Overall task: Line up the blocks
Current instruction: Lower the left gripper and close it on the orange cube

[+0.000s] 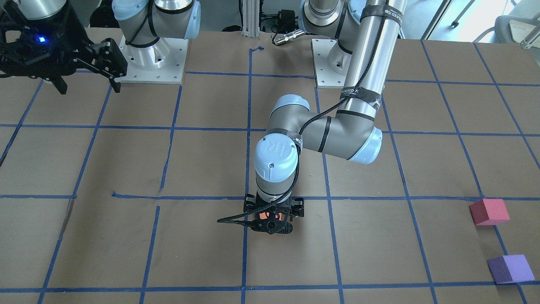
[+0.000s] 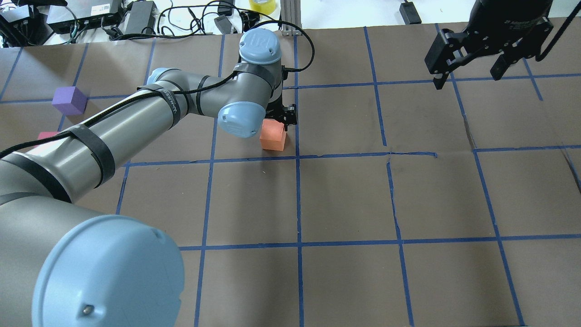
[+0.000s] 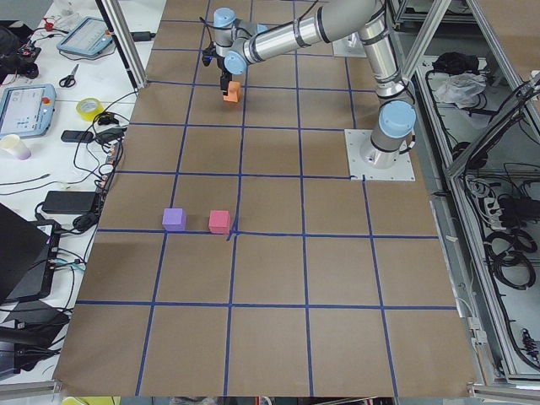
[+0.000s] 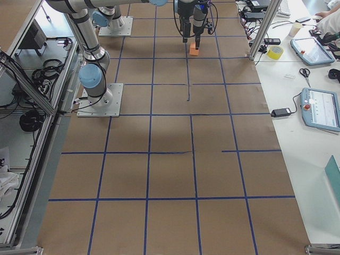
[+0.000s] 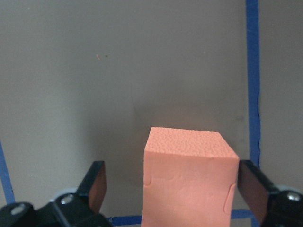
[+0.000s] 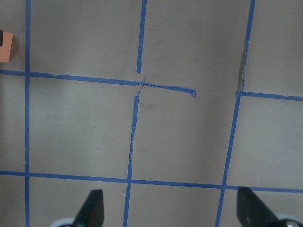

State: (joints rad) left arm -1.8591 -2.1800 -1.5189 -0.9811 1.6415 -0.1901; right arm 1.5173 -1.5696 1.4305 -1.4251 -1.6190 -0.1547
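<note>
The orange block [image 2: 273, 138] stands on the brown table beside a blue tape line. My left gripper [image 2: 279, 121] hangs right over it. In the left wrist view the block [image 5: 189, 184] sits between the two fingers [image 5: 94, 182] with a gap on the left side only, so the gripper is open around it. The red-pink block [image 1: 489, 212] and the purple block [image 1: 511, 269] stand close together far off on my left side, apart from both grippers. My right gripper [image 2: 467, 75] is open and empty, raised over the far right of the table.
The table [image 2: 345, 195] is covered in brown paper with a grid of blue tape lines. Cables, a tape roll [image 2: 262, 5] and electronics lie beyond the far edge. The arm bases [image 1: 154, 59] stand at my side of the table.
</note>
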